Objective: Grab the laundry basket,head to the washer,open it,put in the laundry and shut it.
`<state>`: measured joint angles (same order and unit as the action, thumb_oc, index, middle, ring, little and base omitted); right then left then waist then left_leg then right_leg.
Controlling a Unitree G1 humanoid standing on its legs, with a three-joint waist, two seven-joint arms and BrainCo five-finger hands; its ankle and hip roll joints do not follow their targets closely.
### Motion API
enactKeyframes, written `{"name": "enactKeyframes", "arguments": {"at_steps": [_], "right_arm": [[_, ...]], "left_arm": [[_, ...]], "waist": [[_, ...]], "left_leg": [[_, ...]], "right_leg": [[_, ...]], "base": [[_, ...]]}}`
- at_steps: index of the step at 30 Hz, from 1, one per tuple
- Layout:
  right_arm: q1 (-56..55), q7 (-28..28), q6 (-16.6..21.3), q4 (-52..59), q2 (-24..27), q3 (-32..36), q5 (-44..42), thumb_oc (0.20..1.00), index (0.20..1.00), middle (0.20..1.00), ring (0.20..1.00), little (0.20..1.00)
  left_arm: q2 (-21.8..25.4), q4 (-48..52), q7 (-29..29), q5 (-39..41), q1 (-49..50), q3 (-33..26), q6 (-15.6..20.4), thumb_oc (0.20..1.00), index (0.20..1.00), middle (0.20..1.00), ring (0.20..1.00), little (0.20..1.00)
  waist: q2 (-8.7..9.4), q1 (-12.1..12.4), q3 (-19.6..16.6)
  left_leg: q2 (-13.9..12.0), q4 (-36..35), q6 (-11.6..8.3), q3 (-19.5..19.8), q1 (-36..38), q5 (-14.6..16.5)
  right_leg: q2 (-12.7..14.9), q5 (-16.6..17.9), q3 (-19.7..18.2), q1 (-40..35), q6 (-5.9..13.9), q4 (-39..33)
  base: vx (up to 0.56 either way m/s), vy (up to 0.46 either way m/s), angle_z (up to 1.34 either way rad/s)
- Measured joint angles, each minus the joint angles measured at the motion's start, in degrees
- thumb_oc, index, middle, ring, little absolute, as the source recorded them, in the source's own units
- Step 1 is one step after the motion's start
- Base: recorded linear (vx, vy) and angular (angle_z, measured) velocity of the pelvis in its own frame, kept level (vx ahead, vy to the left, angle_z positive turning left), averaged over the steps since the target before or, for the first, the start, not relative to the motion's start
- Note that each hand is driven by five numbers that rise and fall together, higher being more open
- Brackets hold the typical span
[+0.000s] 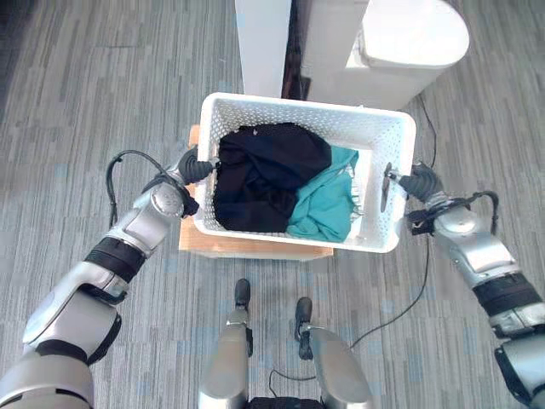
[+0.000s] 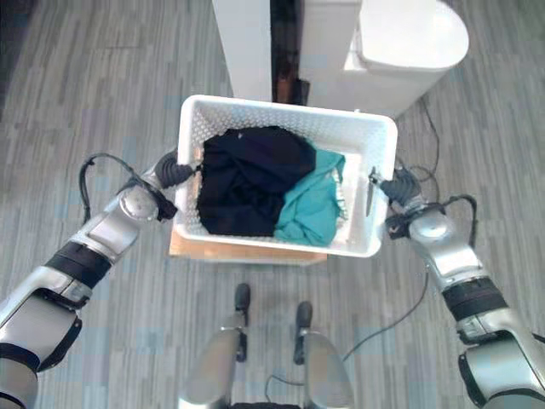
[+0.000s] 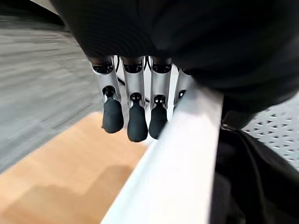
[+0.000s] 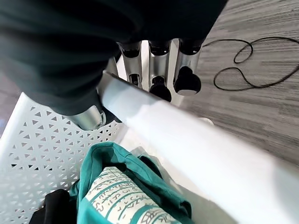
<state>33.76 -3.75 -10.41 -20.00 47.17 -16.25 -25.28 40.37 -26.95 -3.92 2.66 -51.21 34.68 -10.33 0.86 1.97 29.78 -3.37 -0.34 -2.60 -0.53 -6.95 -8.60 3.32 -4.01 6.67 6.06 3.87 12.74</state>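
- Grey striped carpet floor [image 1: 102, 77] all around; a low wooden bench [image 1: 247, 245] sits at the middle with the white perforated laundry basket [image 1: 362, 128] on top of it, the basket overhanging the bench on the right.
- Left hand [image 1: 197, 165] is at the basket's left rim. In the left wrist view its fingers [image 3: 132, 119] hang down the outer side of the rim, dark tips above the wooden bench, while the dark cover lies over the rim's top: closed around the rim of the laundry basket.
- Inside the basket, left part: a heap of black clothes [image 1: 260, 175], bunched and folded over itself, reaching up to the far wall.
- Inside the basket, right part: a teal garment [image 1: 324, 200] pressed against the black heap, with a bare gap before the right wall. The right wrist view shows a pale printed patch on it [image 4: 119, 193].
- Right hand [image 1: 409, 183] is at the basket's right rim. In the right wrist view its fingers [image 4: 161, 86] drop down the outside of the rim and the thumb [image 4: 91, 116] sits against the perforated inner wall: pinching the rim of the laundry basket.
- Beyond the basket, on the far side: a white panel [image 1: 264, 43] standing upright, a dark gap beside it, then a white rounded appliance [image 1: 409, 38] to the right, near the basket's far right corner.
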Motion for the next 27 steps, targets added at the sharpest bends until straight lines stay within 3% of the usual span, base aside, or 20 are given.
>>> {"name": "enactKeyframes", "arguments": {"at_steps": [4, 6, 11, 14, 20, 22, 23, 25, 26, 27], "right_arm": [[-0.99, 2.16, -0.01, -0.72, 3.31, 2.16, -3.42, 0.2, 0.2, 0.2, 0.2, 0.2], [-2.46, 2.8, -0.05, -1.62, 3.44, 2.35, -3.77, 0.2, 0.2, 0.2, 0.2, 0.2], [-5.0, 3.33, -0.65, -1.82, 3.67, 2.42, -3.81, 0.2, 0.2, 0.2, 0.2, 0.2], [-7.61, 4.1, -0.68, -1.14, 4.49, 3.16, -5.04, 0.2, 0.2, 0.2, 0.2, 0.2], [-11.12, 4.19, -0.76, -0.57, 5.59, 3.83, -6.99, 0.2, 0.2, 0.2, 0.2, 0.2], [-10.71, 3.86, -0.74, -0.29, 6.21, 3.83, -7.8, 0.2, 0.2, 0.2, 0.2, 0.2], [-10.19, 3.87, -0.71, -0.57, 6.07, 3.66, -7.83, 0.2, 0.2, 0.2, 0.2, 0.2], [-9.8, 4.01, -0.74, -0.52, 5.55, 3.42, -7.82, 0.2, 0.2, 0.2, 0.2, 0.2], [-10.2, 3.99, -0.83, -0.29, 5.64, 3.25, -7.77, 0.2, 0.2, 0.2, 0.2, 0.2], [-11.9, 3.49, -1.27, -0.22, 4.99, 3.58, -7.73, 0.2, 0.2, 0.2, 0.2, 0.2]], "left_arm": [[-0.04, 1.57, 2.08, 4.22, -2.02, 3.05, 0.19, 0.2, 0.2, 0.2, 0.2, 0.2], [-0.56, 1.41, 2.47, 5.56, -1.83, 4.96, 0.51, 0.2, 0.2, 0.2, 0.2, 0.2], [-2.61, -1.19, 3.39, 6.34, -2.37, 7.02, 0.24, 0.2, 0.2, 0.2, 0.2, 0.2], [-3.48, -1.79, 4.44, 6.34, -2.46, 7.56, 0.22, 0.2, 0.2, 0.2, 0.2, 0.2], [-5.61, -3.92, 5.21, 7.65, -2.5, 9.41, 0.3, 0.2, 0.2, 0.2, 0.2, 0.2], [-6.02, -5.22, 5.23, 8.23, -2.9, 9.51, 1.27, 0.2, 0.2, 0.2, 0.2, 0.2], [-5.99, -6.03, 5.22, 8.31, -2.97, 9.76, 1.63, 0.2, 0.2, 0.2, 0.2, 0.2], [-5.86, -8.04, 5.26, 8.49, -3.02, 11.21, 1.94, 0.2, 0.2, 0.2, 0.2, 0.2], [-6.14, -8.32, 5.36, 8.55, -3.06, 11.44, 1.97, 0.2, 0.2, 0.2, 0.2, 0.2], [-7.21, -9.52, 5.34, 8.52, -4.13, 11.71, 2.27, 0.2, 0.2, 0.2, 0.2, 0.2]], "waist": [[0.03, -1.08, -0.81], [0.29, -2.08, -4.76], [-0.32, -4.22, -9.91], [-1.01, -5.69, -11.59], [-1.81, -6.1, -12.24], [-1.6, -5.72, -12.33], [-1.54, -5.65, -12.29], [-0.88, -3.24, -12.12], [-1.2, -3.34, -12.14], [-1.8, -4.99, -12.16]], "left_leg": [[0.03, -0.05, 0.11, -0.17, 4.09, 0.63], [-0.03, -0.04, -0.01, -0.33, 3.44, 1.21], [-0.29, 0.06, -0.05, -1.75, 3.87, 1.91], [-0.46, -0.08, -0.07, -1.79, 3.97, 1.94], [-1.45, 0.34, -0.14, -1.5, 4.25, 1.95], [-0.89, 5.7, -2.22, 2.91, 0.5, 3.26], [0.51, 7.84, -2.16, 6.88, -0.42, 4.02], [4.53, 12.5, -1.99, 21.74, 0.05, 8.32], [5.17, 13.44, -2.57, 23.84, 0.83, 10.42], [6.03, 15.57, -1.81, 23.83, 2.13, 15.32]], "right_leg": [[0.0, -0.24, -0.12, -4.37, 0.04, -0.8], [0.04, -0.92, -0.26, -3.5, -0.04, -1.18], [-0.18, -1.35, -1.57, -3.33, -0.06, -1.02], [-0.41, -1.17, -1.53, -3.66, -0.19, -1.24], [-1.53, -0.8, -2.88, -3.32, -0.95, -1.24], [-1.12, -0.91, -4.79, -0.03, -1.2, 0.78], [-1.37, -0.62, -6.35, 0.74, -0.85, 1.11], [-1.06, 0.26, -11.98, 2.31, 0.0, 2.71], [-1.14, 0.57, -14.2, 2.84, 0.88, 3.17], [-1.59, 1.17, -16.58, 3.02, 2.56, 3.31]], "base": [[0.08, -0.031, -0.03], [0.06, -0.032, -0.04], [0.04, -0.06, -0.15], [0.0, -0.049, -0.02], [-0.1, -0.011, -0.14], [-0.19, 0.175, -0.36], [-0.1, 0.141, -0.59], [-0.07, 0.202, -1.14], [-0.22, 0.524, -1.35], [-0.29, 0.583, -1.22]]}}
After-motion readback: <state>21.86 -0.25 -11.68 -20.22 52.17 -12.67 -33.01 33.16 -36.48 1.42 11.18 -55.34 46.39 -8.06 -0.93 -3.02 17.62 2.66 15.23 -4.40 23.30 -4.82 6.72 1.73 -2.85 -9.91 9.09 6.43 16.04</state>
